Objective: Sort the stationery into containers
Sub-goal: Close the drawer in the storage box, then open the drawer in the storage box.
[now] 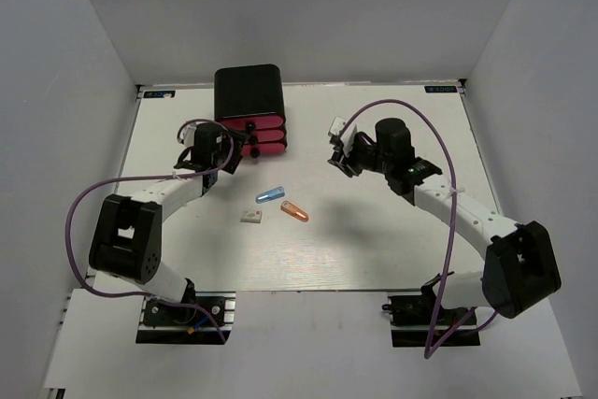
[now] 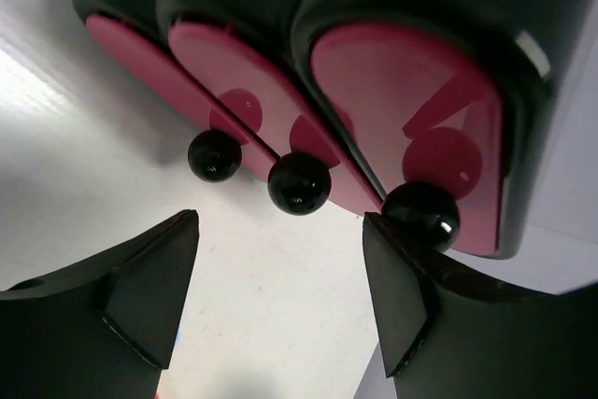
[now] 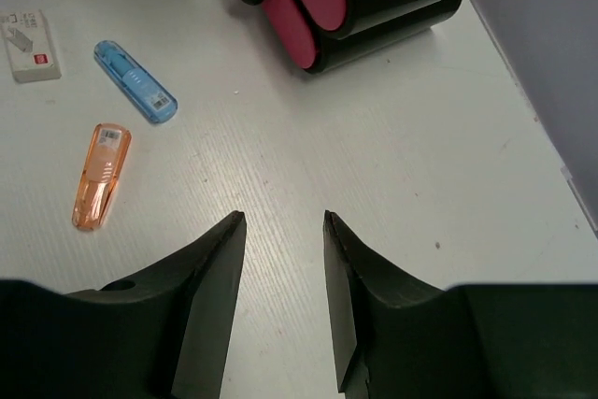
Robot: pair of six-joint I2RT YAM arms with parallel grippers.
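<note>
The black rounded box [image 1: 248, 91] with three pink-red drawers [image 2: 411, 128] stands at the back of the table. All three drawers look shut, each with a black knob [image 2: 299, 183]. My left gripper [image 2: 280, 231] is open just in front of the knobs, its right fingertip touching or nearly touching one knob [image 2: 422, 215]. My right gripper [image 3: 284, 221] hovers open and empty over the table, to the right of the box. A light blue pen [image 3: 135, 80], an orange pen [image 3: 100, 176] and a small white block [image 3: 29, 44] lie mid-table.
White walls enclose the table on three sides. The back wall [image 3: 561, 63] is close beside the box in the right wrist view. Purple cables [image 1: 448, 221] loop along both arms.
</note>
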